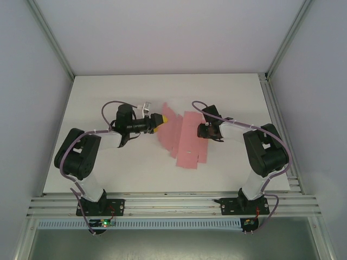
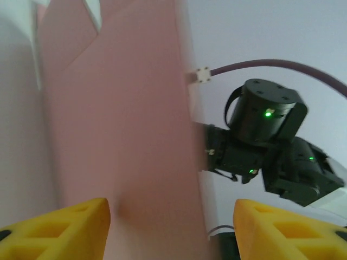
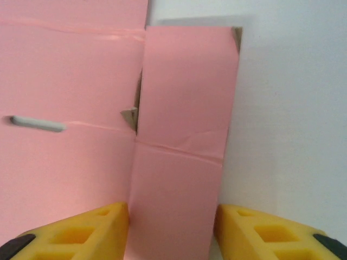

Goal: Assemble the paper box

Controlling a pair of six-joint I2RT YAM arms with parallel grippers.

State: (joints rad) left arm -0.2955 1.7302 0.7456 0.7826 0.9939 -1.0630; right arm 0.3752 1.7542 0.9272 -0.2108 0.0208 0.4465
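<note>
Evidently an early stage of assembly. The box (image 1: 184, 143) was a die-cut pink sheet lying mostly flat on the table (image 1: 108, 179), directly between the two grippers. No ring of walls stood, and no tab looked locked.

Done, as far as shown: the sheet carried fold creases, and the panel (image 2: 124, 119) at the left gripper's end was lifted off the table and stood steeply. Left to do, by judgement: raise the other walls, fold in the end flaps and tuck the tabs home.

Left gripper (image 1: 164, 118): fingers spread, with the raised panel passing between them. The panel sat close against one finger and clear of the other, so no pinch was made. The card there was blurred.

Right gripper (image 1: 200, 130): at the sheet's opposite edge, jaws partly apart. A narrow flap (image 3: 184, 97) ran ahead from between the fingertips and filled the gap, with an edge at each finger. Whether it was squeezed or merely straddled could not be told. A crease crossed the flap just ahead of the fingertips. A slot (image 3: 38, 123) lay in the main panel, off to one side of the fingers.

Containers: the sheet enclosed no space as yet, and nothing lay on it or in it.
</note>
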